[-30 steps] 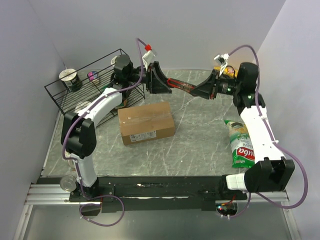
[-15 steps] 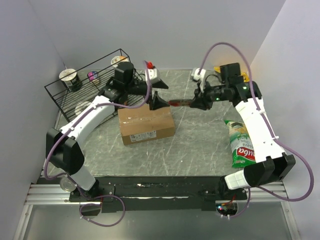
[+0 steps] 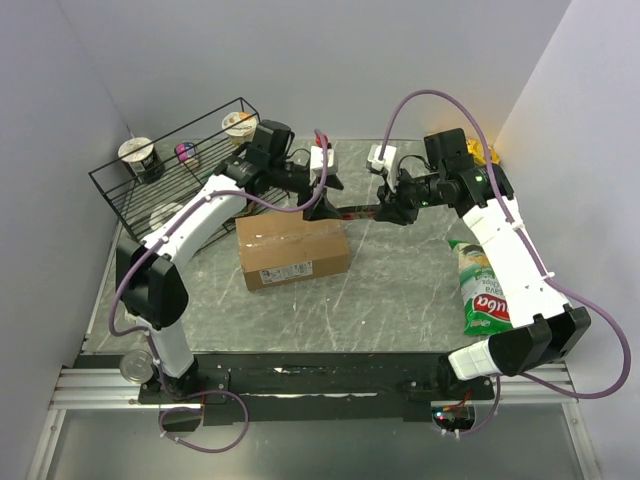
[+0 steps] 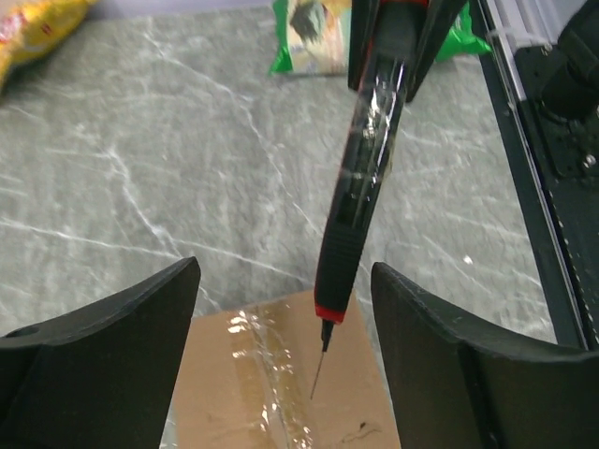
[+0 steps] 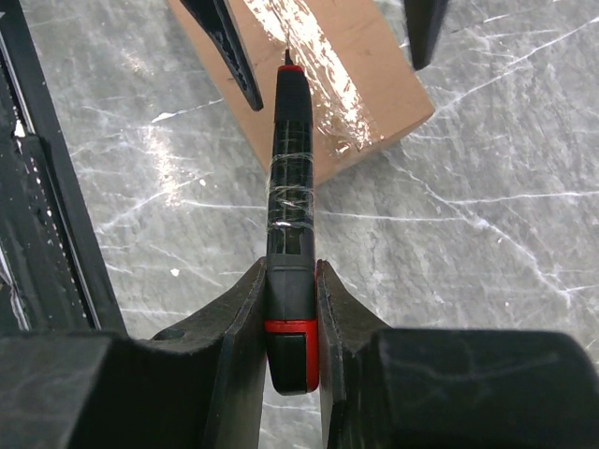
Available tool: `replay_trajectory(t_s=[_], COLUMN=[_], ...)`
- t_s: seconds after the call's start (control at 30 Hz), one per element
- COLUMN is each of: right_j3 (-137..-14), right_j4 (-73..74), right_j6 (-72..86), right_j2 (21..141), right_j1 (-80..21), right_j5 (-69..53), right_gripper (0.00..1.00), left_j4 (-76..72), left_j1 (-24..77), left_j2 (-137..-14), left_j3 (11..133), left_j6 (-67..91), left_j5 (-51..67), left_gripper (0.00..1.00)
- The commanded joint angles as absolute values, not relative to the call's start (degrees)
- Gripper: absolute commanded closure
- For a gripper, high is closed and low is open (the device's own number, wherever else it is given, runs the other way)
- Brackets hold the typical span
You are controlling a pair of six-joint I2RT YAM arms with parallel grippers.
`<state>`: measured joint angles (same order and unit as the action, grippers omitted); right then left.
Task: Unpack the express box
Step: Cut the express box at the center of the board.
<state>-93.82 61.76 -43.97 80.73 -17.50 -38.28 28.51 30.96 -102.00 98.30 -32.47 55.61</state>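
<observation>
The express box (image 3: 292,248) is a brown carton with its top seam taped shut, lying mid-table. My right gripper (image 3: 392,210) is shut on the rear of a black and red cutter (image 3: 356,211). The cutter's thin blade points at the box's far right top edge. In the right wrist view the fingers (image 5: 245,309) clamp the cutter (image 5: 290,187), and its tip reaches the box (image 5: 374,65). My left gripper (image 3: 322,203) is open and holds nothing. In the left wrist view the cutter (image 4: 370,168) comes down between its fingers (image 4: 140,318), the blade just over the box (image 4: 374,402) beside the tape.
A black wire rack (image 3: 170,170) with cups stands at the back left. A green snack bag (image 3: 480,285) lies on the right and a yellow bag (image 3: 482,152) at the back right. A can (image 3: 133,366) sits by the left arm's base.
Both grippers have come forward from the back of the table to the box's far edge. The left gripper has opened off the cutter's front end. The right gripper still holds it.
</observation>
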Motion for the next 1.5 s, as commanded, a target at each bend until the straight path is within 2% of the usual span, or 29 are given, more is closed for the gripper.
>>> replay_trajectory(t_s=[0.0,0.07,0.1,0.2,0.27,0.37,0.4,0.47,0.6,0.67,0.7,0.73,0.8,0.83,0.87,0.97,1.13,1.47], right_j3=[-96.33,-96.50,-96.76,-97.47,-97.82,-98.26,-98.44,-99.05,-100.28,-99.85,-99.58,-99.06,-96.78,-95.64,-93.36,-89.23,-84.99,-88.24], right_j4=[59.33,58.89,58.71,58.01,57.48,56.95,56.78,56.78,57.22,55.91,53.55,52.39,49.76,46.87,45.28,39.48,29.45,23.12], right_j6=[-42.28,-41.58,-41.40,-39.99,-38.77,-37.80,-37.88,-37.36,-37.44,-33.78,-31.58,-28.68,-20.42,-17.87,-12.71,-6.96,-0.09,5.36], right_j2=[80.07,80.16,80.33,80.86,81.12,81.65,81.82,82.18,82.88,82.71,82.44,82.18,81.65,81.56,81.48,80.51,79.98,83.67], right_j1=[-18.37,-18.37,-18.37,-18.46,-18.46,-18.63,-18.72,-18.72,-18.28,-16.53,-15.74,-14.51,-9.78,-8.19,-5.74,-4.48,-5.18,-5.97], right_j5=[-38.06,-38.41,-38.67,-39.72,-40.34,-41.22,-41.92,-42.45,-44.56,-46.31,-46.58,-47.10,-53.23,-56.48,-62.17,-69.58,-70.66,-70.49], right_gripper=[1.00,1.00,1.00,1.00,1.00,1.00,1.00,1.00,1.00,1.00,0.73,0.50,0.22,0.17,0.14,0.12,0.17,0.20], left_j4=[33.05,33.83,34.27,35.51,35.42,36.47,36.56,38.22,43.05,40.54,34.95,30.19,20.01,7.68,2.60,-15.43,-37.06,-32.61], left_j1=[31.11,31.11,31.11,31.20,31.20,31.20,31.20,31.20,30.59,28.84,28.22,27.17,26.46,25.93,25.75,25.49,25.58,26.02], left_j2=[-102.30,-103.01,-103.70,-104.76,-105.03,-105.64,-105.82,-106.08,-110.11,-111.18,-110.92,-110.31,-107.25,-106.10,-105.30,-104.50,-105.38,-106.96], left_j3=[100.90,101.34,101.95,102.92,103.01,103.88,104.76,107.03,113.37,114.17,113.30,111.72,104.44,101.72,97.25,92.48,88.42,90.26], left_j6=[-37.00,-37.61,-37.88,-38.23,-38.58,-39.72,-39.73,-40.77,-42.54,-35.65,-32.46,-28.69,-15.78,-11.12,-2.29,14.25,34.06,31.47], left_j5=[58.62,58.97,59.24,60.38,60.91,61.87,62.83,63.72,66.08,70.47,71.79,73.89,74.97,75.32,76.45,78.74,79.37,80.51], left_gripper=[0.23,0.29,0.36,0.47,0.51,0.71,0.84,0.99,0.99,0.99,0.99,0.99,0.99,0.99,0.99,0.99,0.99,0.99])
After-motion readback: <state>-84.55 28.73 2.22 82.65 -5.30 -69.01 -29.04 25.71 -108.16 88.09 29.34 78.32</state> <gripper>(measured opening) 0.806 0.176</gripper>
